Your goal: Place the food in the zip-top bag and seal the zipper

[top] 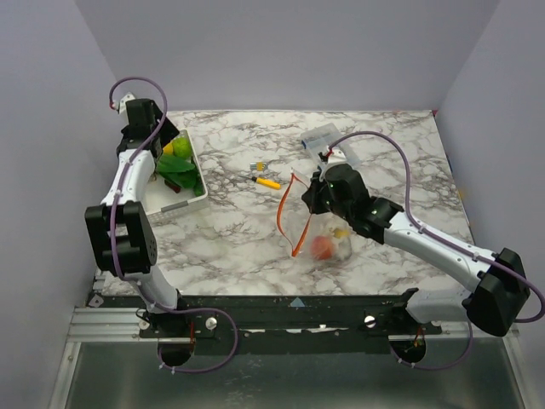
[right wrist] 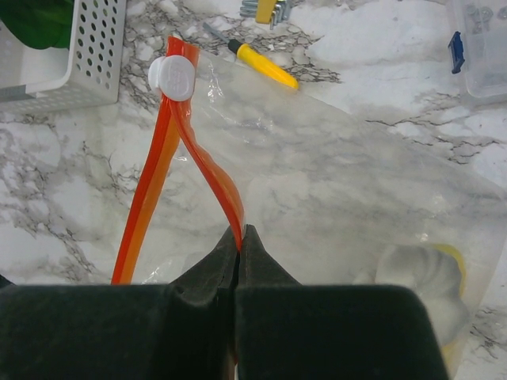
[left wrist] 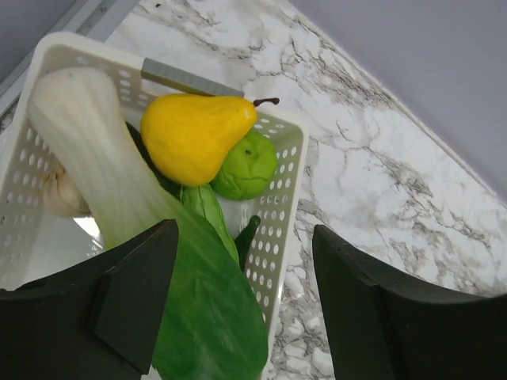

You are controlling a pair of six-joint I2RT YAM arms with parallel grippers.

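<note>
While the right claw [right wrist: 238, 234] pinches shut on one lip of the orange-red zipper [right wrist: 154, 166], propping the clear zip-top bag [right wrist: 341, 158] open on the marble surface [top: 230, 234], the left claw [left wrist: 245, 265] hangs wide above the white basket [left wrist: 289, 182], apparently to grab the yellow pear [left wrist: 194, 134].

The basket [top: 174, 207] stands at the far left of the table [top: 230, 243]. In it the pear [left wrist: 194, 134] lies against the leafy vegetable [left wrist: 119, 182], with the round fruit [left wrist: 247, 165] touching the pear on the side of the basket's wall. The left gripper [left wrist: 245, 309] hangs above them, jaws apart. The zip-top bag [top: 319, 223] lies right of centre with food [top: 322, 247] inside (at its near end). The zipper [top: 282, 217] runs along its left edge, and the right gripper [right wrist: 239, 237] pinches one lip of it. The stick-like tool [top: 267, 181] lies between basket and bag, and the small box [top: 328, 141] is behind the bag.
</note>
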